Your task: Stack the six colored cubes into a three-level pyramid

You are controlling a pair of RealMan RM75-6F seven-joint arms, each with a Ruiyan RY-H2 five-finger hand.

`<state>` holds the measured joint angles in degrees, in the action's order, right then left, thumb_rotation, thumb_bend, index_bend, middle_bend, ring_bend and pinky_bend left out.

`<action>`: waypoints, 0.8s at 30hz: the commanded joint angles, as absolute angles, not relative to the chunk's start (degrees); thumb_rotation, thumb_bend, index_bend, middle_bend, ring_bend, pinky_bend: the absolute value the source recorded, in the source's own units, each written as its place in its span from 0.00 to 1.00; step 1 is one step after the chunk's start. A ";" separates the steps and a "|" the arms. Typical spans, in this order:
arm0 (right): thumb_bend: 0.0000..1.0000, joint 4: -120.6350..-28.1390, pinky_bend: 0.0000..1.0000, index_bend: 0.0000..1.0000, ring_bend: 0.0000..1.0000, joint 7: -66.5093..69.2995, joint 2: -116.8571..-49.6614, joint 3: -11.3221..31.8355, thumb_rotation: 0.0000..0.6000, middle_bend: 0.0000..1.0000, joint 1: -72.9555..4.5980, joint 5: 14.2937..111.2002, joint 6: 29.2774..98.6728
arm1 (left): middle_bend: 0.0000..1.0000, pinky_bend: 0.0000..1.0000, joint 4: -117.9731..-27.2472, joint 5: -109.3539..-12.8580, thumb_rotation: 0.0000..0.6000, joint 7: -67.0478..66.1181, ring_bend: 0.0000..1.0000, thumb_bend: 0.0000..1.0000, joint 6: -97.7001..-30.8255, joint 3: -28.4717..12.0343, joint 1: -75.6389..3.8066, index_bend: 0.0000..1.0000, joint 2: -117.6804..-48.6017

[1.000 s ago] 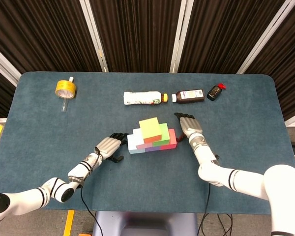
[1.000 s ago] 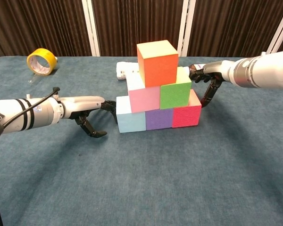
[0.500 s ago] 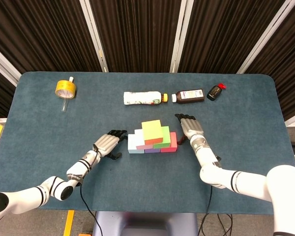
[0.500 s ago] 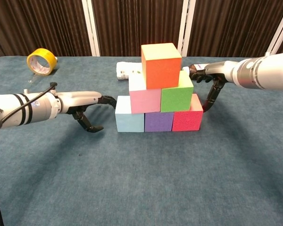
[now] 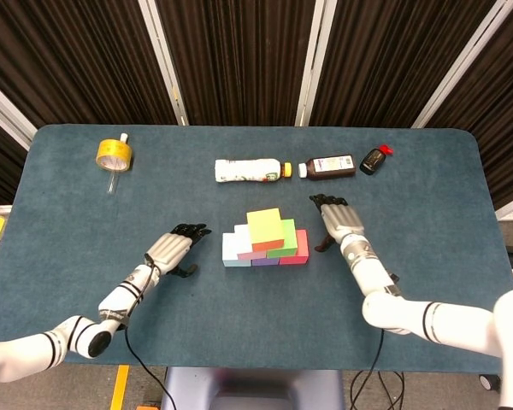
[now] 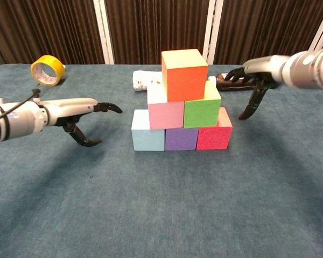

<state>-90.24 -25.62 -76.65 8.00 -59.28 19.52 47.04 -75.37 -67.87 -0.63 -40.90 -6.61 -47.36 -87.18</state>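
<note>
Pyramid (image 6: pixel 182 102) is being left standing mid-frame, three levels. Left hand (image 6: pixel 85 115) and right hand (image 6: pixel 251 86) are being held apart-fingered, empty, clear of it either side.

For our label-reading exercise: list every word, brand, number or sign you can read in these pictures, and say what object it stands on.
No text can be read in either view.
White bottle: printed label, too small and blurred to read.
Brown bottle: pale label with print, too blurred to read.
Small dark bottle: no readable marking.
Yellow tape roll: no print visible.
Colored cubes: plain faces, no letters or numbers.
</note>
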 commanded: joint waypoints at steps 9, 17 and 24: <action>0.21 -96.47 0.05 0.06 0.00 -22.23 -69.75 10.22 1.00 0.13 -56.89 23.67 49.11 | 0.00 0.00 -85.35 -71.54 0.94 -0.63 0.00 0.43 -45.40 -3.77 -43.20 0.08 -81.25; 0.21 -93.13 0.03 0.07 0.00 -23.85 -72.51 7.91 1.00 0.12 -56.92 22.31 49.03 | 0.00 0.00 -82.09 -67.95 0.94 -6.20 0.00 0.42 -41.32 -3.26 -45.54 0.08 -86.25; 0.21 -91.46 0.00 0.07 0.00 -23.07 -74.22 7.70 1.00 0.07 -56.09 24.51 49.15 | 0.00 0.00 -83.77 -65.78 0.50 -7.91 0.00 0.40 -40.14 -3.46 -46.32 0.05 -85.85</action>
<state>-91.59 -23.31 -74.12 7.76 -56.38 23.94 49.00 -83.33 -66.17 -7.87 -40.18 -3.33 -46.25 -86.08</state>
